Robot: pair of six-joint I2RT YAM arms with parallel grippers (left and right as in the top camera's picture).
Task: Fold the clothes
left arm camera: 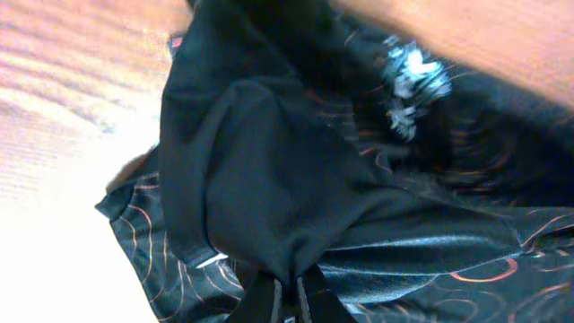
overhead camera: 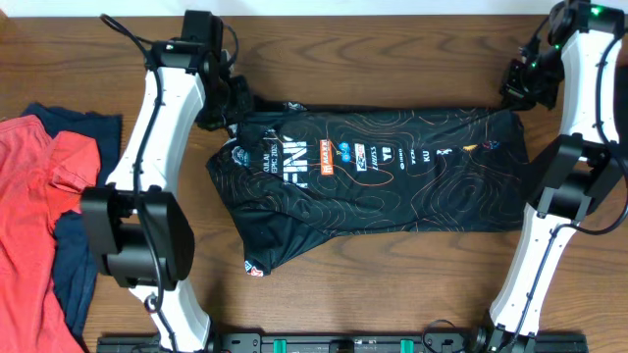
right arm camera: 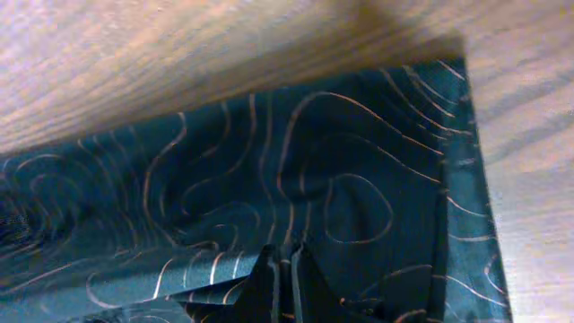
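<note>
The black jersey (overhead camera: 392, 186), marked with fine wavy lines and a row of small logos, lies spread across the middle of the table, its left end rumpled. My left gripper (overhead camera: 233, 108) sits at the jersey's far left corner, shut on a bunched fold of the fabric (left arm camera: 269, 161) that gathers into the fingertips (left arm camera: 289, 292). At the far right corner my right gripper (overhead camera: 517, 90) is also shut, pinching a thin ridge of the jersey (right arm camera: 269, 170) between its fingers (right arm camera: 289, 269). The jersey's hem edge (right arm camera: 457, 179) runs down just right of them.
A red top (overhead camera: 34, 196) lies over a navy top (overhead camera: 74, 265) at the table's left edge. Both arm bases stand at the front edge, left (overhead camera: 147, 245) and right (overhead camera: 549, 226). Bare wooden tabletop (overhead camera: 392, 284) shows in front of the jersey.
</note>
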